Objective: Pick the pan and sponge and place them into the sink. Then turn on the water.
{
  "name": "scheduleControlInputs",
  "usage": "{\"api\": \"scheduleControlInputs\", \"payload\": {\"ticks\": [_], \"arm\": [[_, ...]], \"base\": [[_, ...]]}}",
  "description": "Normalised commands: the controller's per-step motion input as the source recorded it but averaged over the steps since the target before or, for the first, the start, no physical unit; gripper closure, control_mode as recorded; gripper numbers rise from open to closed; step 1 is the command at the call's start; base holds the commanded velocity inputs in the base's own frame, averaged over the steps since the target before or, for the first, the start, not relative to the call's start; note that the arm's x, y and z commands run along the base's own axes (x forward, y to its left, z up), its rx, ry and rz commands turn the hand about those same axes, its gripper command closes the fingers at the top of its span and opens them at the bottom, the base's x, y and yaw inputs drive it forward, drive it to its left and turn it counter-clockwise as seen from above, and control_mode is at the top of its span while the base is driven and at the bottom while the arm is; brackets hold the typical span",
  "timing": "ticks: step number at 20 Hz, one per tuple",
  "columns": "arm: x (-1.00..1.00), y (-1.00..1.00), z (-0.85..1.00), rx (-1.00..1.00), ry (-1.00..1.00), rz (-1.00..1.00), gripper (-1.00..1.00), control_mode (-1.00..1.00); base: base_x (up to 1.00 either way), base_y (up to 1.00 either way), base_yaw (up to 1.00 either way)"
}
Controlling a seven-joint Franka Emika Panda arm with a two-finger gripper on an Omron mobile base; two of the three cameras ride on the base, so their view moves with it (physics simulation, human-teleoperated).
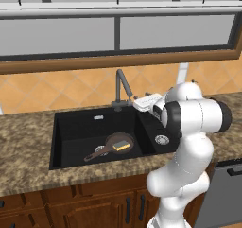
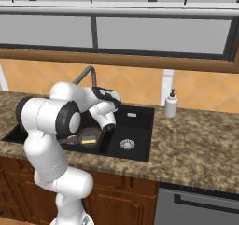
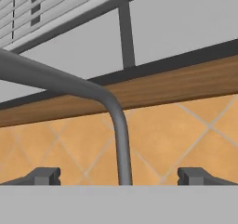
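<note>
Approaching the faucet point(image 3: 122, 139) with fingers spread wide and holding nothing, the gripper point(image 3: 120, 176) is still short of its neck; reaching the handle near the base should call for a slow, centred push. The pan point(image 1: 118, 143), carrying the sponge point(image 1: 123, 146), is lying in the sink point(image 1: 75, 127)'s large basin.

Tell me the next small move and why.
Probably ease the gripper forward and close on the faucet, then work it to start the water. The pan already lies in the sink with the sponge on it, and the open fingers are still short of the faucet's neck.
</note>
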Motion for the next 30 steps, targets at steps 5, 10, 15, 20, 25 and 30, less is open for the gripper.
{"api": "scheduleControlInputs", "payload": {"ticks": [5, 10, 15, 20, 25, 30], "arm": [[0.44, 0.04, -0.24, -0.03, 0.07, 0.00, -1.00, -1.00], [0.41, 0.04, -0.26, -0.04, 0.03, 0.00, -1.00, -1.00], [0.44, 0.05, -0.30, -0.04, 0.03, 0.00, -1.00, -1.00], [0.47, 0.00, -0.26, -0.01, 0.01, 0.00, -1.00, -1.00], [0.51, 0.00, -0.17, 0.00, 0.00, 0.00, -1.00, -1.00], [0.55, 0.00, -0.22, 0.00, 0.02, 0.00, -1.00, -1.00]], "base": [[0.00, 0.00, 0.00], [0.00, 0.00, 0.00], [0.00, 0.00, 0.00], [0.00, 0.00, 0.00], [0.00, 0.00, 0.00], [0.00, 0.00, 0.00]]}}
